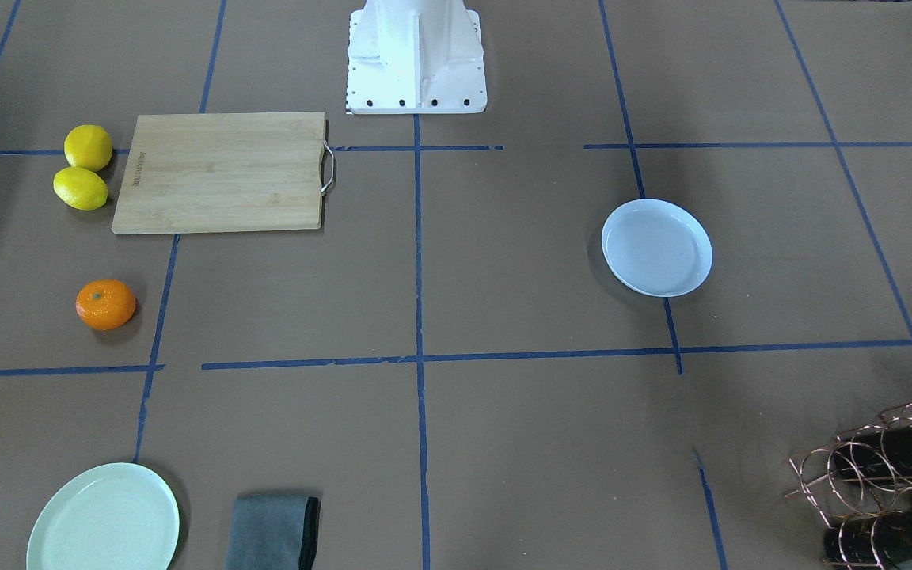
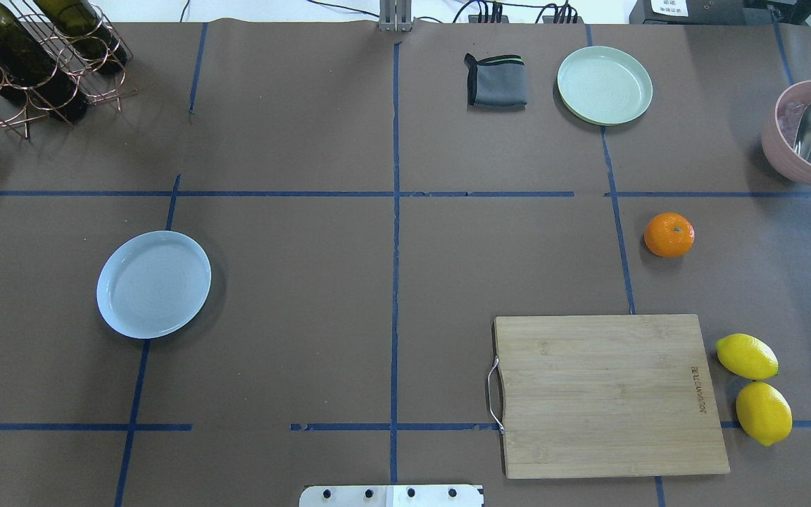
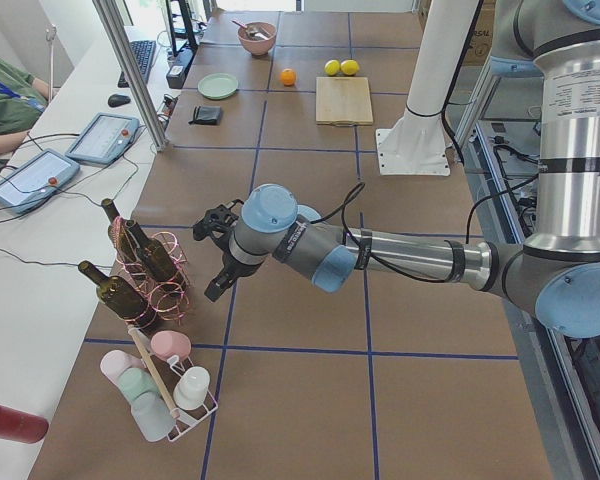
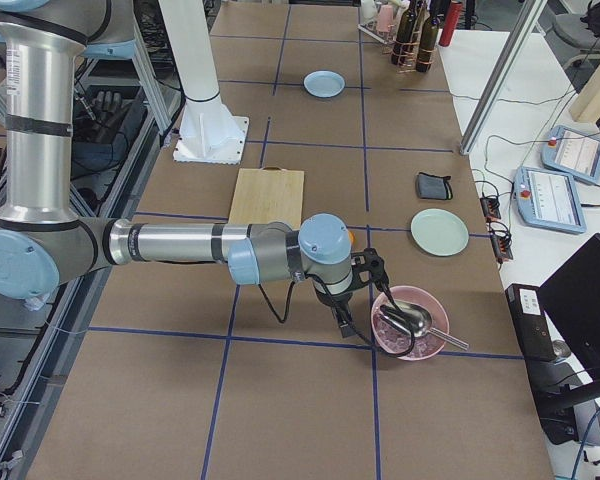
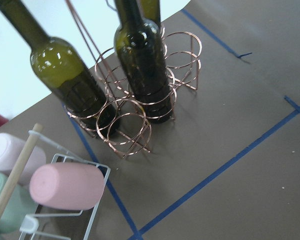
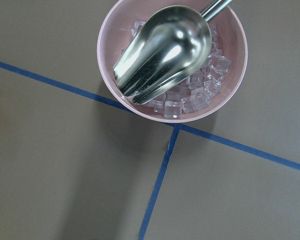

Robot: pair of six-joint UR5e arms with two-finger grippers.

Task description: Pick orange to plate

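Note:
The orange (image 2: 669, 234) lies on the brown table, right of centre in the overhead view and beyond the cutting board; it is also at the left in the front-facing view (image 1: 106, 304). The pale bluish-white plate (image 2: 154, 284) sits empty on the table's left half, far from the orange. My left gripper (image 3: 218, 255) hangs near the wine rack and shows only in the exterior left view. My right gripper (image 4: 360, 295) hovers beside the pink bowl and shows clearly only in the exterior right view. Both are open.
A bamboo cutting board (image 2: 610, 394) lies near the robot's base, with two lemons (image 2: 747, 356) at its right. A mint-green plate (image 2: 605, 85) and a grey cloth (image 2: 495, 81) sit at the far edge. A pink bowl (image 6: 225, 95) holds ice and a metal scoop. A wine rack (image 5: 140, 100) stands far left.

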